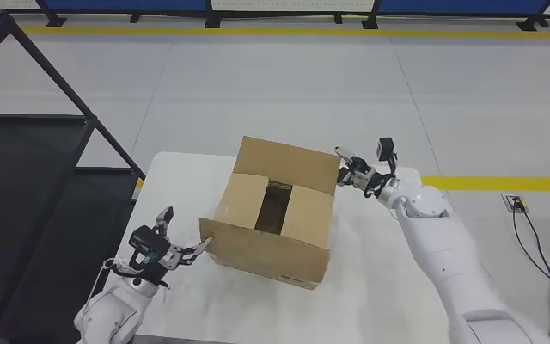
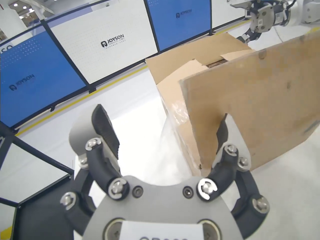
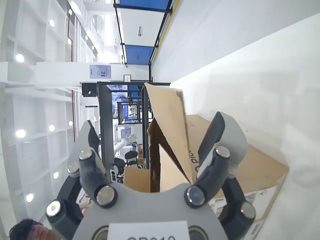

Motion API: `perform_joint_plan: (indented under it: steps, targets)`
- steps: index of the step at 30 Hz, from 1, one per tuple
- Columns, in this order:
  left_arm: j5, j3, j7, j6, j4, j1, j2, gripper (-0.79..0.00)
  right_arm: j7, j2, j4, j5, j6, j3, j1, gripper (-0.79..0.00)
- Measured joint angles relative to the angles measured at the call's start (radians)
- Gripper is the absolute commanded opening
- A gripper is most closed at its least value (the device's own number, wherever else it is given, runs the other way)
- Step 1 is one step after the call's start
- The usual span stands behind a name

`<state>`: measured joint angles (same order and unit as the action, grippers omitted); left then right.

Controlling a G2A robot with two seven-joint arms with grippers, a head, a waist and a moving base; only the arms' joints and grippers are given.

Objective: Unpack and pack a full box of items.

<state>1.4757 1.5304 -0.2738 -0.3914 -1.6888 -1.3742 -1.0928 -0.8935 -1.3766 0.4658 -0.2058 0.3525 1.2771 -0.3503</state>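
The right fingers [image 3: 220,131] are spread wide and empty, straddling the end of the box's [image 1: 275,245] raised far flap [image 3: 167,116]. The left fingers [image 2: 103,123], equally wide and empty, sit at its opposite near corner, with the box mid-surface [image 1: 369,267].

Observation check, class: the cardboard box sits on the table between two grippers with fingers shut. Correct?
No: the fingers are open, as the wrist views show for the left gripper and right gripper. The cardboard box does sit on the table between them.
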Motion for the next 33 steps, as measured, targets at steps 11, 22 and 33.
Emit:
perform_joint_plan:
  steps: [11, 22, 33]
  targets:
    - [0.036, -0.053, 0.028, 0.05, 0.029, 0.045, -0.008, 0.0, -0.251, -0.017, -0.105, -0.163, 0.193, 0.015, 0.068, 0.0]
    - [0.047, -0.076, 0.057, 0.066, 0.042, 0.066, -0.012, 0.0, -0.461, -0.003, 0.017, -0.229, 0.094, 0.017, 0.027, 0.0]
    - [0.066, -0.105, 0.08, 0.079, 0.065, 0.111, -0.018, 0.0, -0.415, 0.006, 0.322, -0.176, -0.217, -0.04, -0.125, 0.0]
